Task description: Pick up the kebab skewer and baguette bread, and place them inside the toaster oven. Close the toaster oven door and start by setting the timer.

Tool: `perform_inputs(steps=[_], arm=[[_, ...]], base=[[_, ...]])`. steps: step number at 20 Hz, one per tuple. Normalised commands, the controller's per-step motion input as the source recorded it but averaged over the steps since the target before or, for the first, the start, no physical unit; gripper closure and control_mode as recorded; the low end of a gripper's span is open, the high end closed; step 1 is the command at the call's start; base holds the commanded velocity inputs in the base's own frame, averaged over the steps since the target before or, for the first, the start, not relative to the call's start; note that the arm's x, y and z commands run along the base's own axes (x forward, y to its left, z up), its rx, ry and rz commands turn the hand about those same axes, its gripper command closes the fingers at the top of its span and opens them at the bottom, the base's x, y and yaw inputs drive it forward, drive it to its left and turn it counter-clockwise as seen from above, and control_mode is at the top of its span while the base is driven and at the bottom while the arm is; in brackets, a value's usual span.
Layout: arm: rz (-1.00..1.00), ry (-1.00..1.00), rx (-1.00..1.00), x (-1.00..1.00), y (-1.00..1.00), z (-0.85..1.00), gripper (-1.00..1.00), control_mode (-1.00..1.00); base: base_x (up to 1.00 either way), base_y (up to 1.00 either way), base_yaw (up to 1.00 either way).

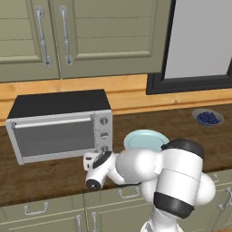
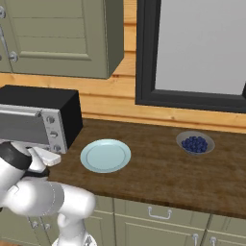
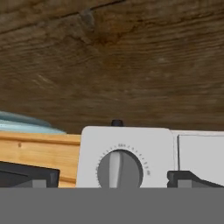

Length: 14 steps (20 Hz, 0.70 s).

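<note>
oven (image 1: pixel 59 124) on counter (image 2: pixel 158 163), door (image 1: pixel 54 138) shut | gripper (image 1: pixel 87 162) in front of knob panel, jaws wide apart, nothing held | knob (image 3: pixel 119 169) close ahead | plate (image 2: pixel 105 155) right of oven

We see a glossy white arm (image 1: pixel 174 181) made of rounded, bulging segments, each joint capped or banded in black. Its hand (image 1: pixel 97 165) is a white block with a dark round cap, and two small dark fingers (image 3: pixel 186 178) end it.

Silver toaster oven (image 1: pixel 59 131), black top; pale-blue, perhaps greenish, plate (image 2: pixel 105 155).
</note>
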Motion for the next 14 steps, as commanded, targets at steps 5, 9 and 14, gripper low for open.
perform_inputs(steps=[5,9,14], arm=[[0.01,-0.01,0.0,0.0,-0.04,-0.03,-1.0,-1.0],[0.12,0.0,0.0,0.0,-0.22,0.01,-1.0,-1.0],[0.19,0.0,0.0,0.0,-0.21,0.06,-1.0,-1.0]], base=[[0.0,0.0,0.0],[0.0,0.0,0.0],[0.0,0.0,0.0]])
